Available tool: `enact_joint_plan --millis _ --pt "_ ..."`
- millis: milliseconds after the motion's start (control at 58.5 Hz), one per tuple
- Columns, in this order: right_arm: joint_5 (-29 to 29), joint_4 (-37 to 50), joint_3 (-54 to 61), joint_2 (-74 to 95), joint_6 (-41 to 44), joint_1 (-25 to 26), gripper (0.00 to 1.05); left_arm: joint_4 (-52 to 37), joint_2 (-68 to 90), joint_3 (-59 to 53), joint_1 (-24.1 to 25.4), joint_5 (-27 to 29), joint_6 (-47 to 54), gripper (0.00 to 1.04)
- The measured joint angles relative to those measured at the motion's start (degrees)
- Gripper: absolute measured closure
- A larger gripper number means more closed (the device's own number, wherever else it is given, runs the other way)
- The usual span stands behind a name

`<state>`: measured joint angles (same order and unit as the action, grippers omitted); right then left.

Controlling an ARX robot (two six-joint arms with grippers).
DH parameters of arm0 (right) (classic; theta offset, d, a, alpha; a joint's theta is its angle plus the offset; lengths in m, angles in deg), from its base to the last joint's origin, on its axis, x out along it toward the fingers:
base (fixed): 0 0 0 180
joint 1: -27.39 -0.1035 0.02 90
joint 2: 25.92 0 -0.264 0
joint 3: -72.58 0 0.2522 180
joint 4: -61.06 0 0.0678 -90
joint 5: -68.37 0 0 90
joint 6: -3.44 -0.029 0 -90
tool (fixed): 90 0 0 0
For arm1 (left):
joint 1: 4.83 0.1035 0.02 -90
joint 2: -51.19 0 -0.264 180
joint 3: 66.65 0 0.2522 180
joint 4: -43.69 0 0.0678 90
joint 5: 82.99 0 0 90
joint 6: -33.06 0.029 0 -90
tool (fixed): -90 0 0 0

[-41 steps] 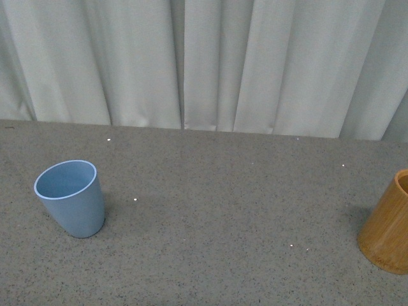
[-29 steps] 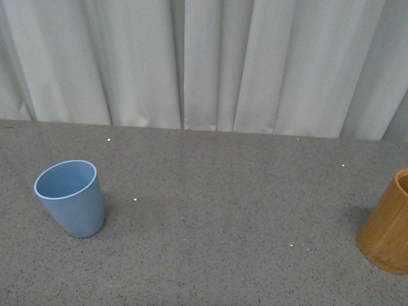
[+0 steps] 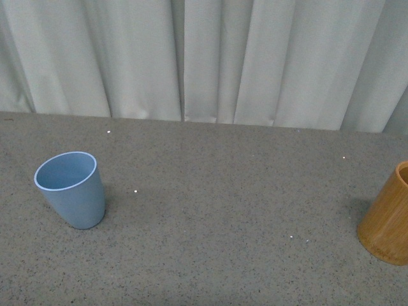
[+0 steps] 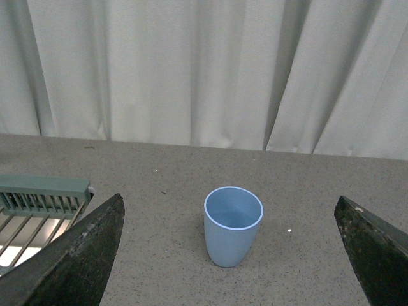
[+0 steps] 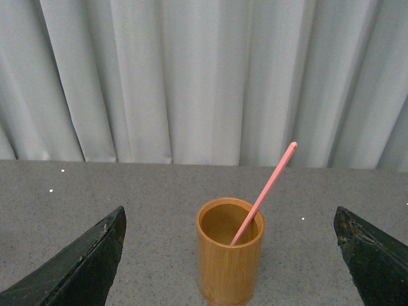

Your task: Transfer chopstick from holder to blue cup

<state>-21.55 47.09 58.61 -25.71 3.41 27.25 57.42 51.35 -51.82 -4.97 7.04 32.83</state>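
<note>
The light-blue cup [image 3: 69, 189] stands empty at the left of the grey table; the left wrist view shows the blue cup [image 4: 233, 225] ahead, centred between the wide-open jaws of my left gripper [image 4: 233, 255]. At the right edge of the front view stands the orange-brown holder [image 3: 388, 220], cut off by the frame. In the right wrist view the holder [image 5: 229, 253] is upright with one salmon-pink chopstick [image 5: 266, 189] leaning out of it. My right gripper [image 5: 229, 258] is open, its jaws wide on either side of the holder in that view, but well short of it and higher up. Neither arm shows in the front view.
A grey-green slatted rack [image 4: 38, 210] lies at the table's side in the left wrist view, beside the left jaw. White curtains [image 3: 204, 60] hang behind the table's far edge.
The front view has tilted slightly: the cup, holder and table edge sit a little higher in the picture. Neither cup nor holder has moved on the table.
</note>
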Motion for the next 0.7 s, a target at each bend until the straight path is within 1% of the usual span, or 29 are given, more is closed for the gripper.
enact_joint_plan --millis 701 --pt "0.00 0.00 0.00 0.00 0.00 0.00 0.10 0.00 0.00 0.00 0.00 0.00 0.00 0.07"
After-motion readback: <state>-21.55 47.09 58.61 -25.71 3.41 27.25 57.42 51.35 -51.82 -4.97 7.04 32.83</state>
